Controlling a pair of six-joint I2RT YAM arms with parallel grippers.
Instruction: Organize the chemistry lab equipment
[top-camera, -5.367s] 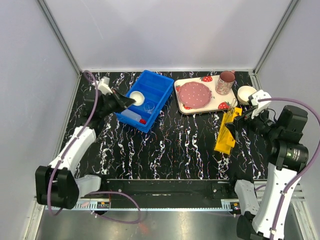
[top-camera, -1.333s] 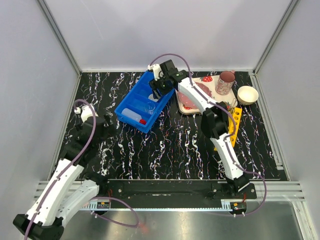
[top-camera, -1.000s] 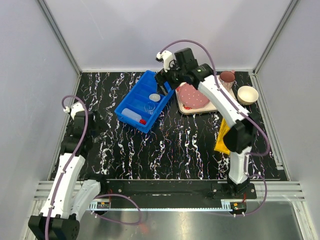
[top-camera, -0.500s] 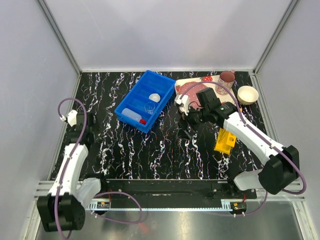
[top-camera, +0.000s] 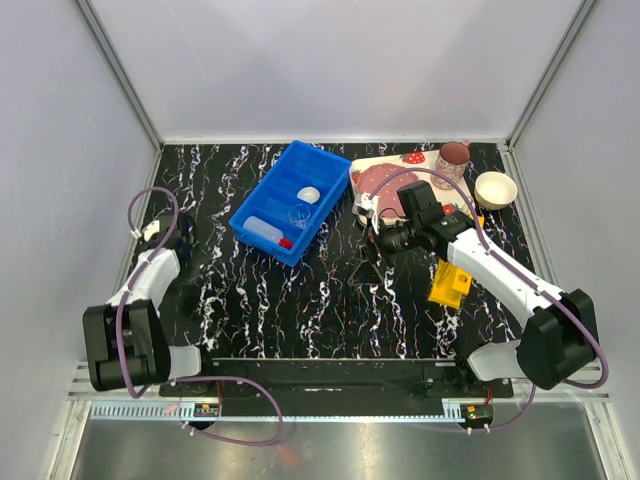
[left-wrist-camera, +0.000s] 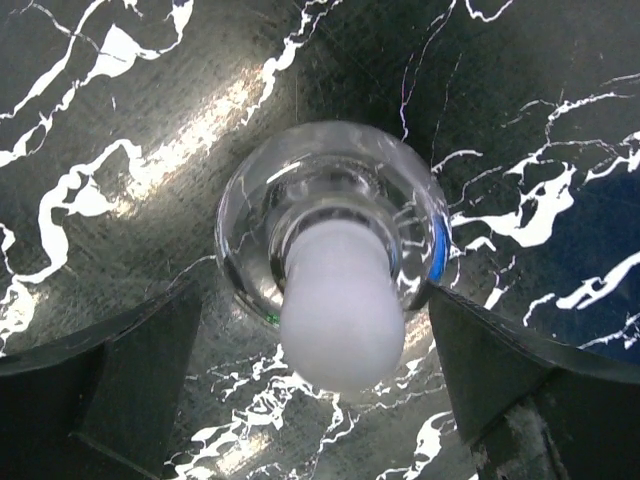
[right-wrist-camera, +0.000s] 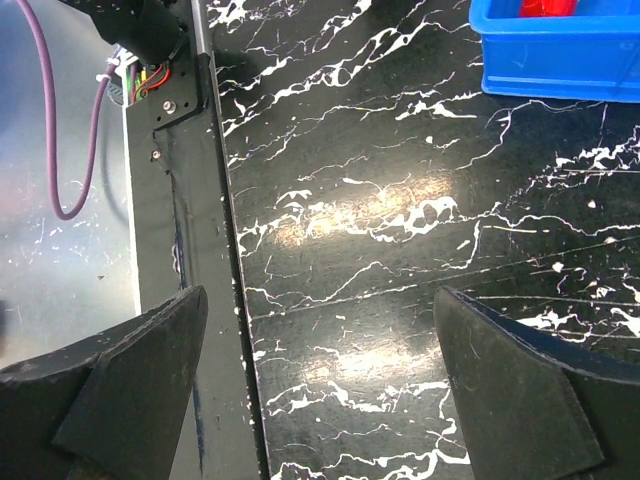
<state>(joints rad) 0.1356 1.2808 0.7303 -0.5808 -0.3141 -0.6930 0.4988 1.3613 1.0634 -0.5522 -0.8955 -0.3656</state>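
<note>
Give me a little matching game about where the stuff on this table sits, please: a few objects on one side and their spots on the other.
Things:
1. squeeze bottle
2. pink mug
3. cream bowl
4. yellow rack

Places:
A. on the bare table, right of the tray
B. lying inside the blue bin
C. partly hidden under the right arm
D. at the far right corner of the strawberry tray

Pairs: 1-B, 2-D, 3-A, 4-C

Bare tabletop (top-camera: 300, 310) near front, blue bin (top-camera: 265, 183), gripper fingers obstructing
</note>
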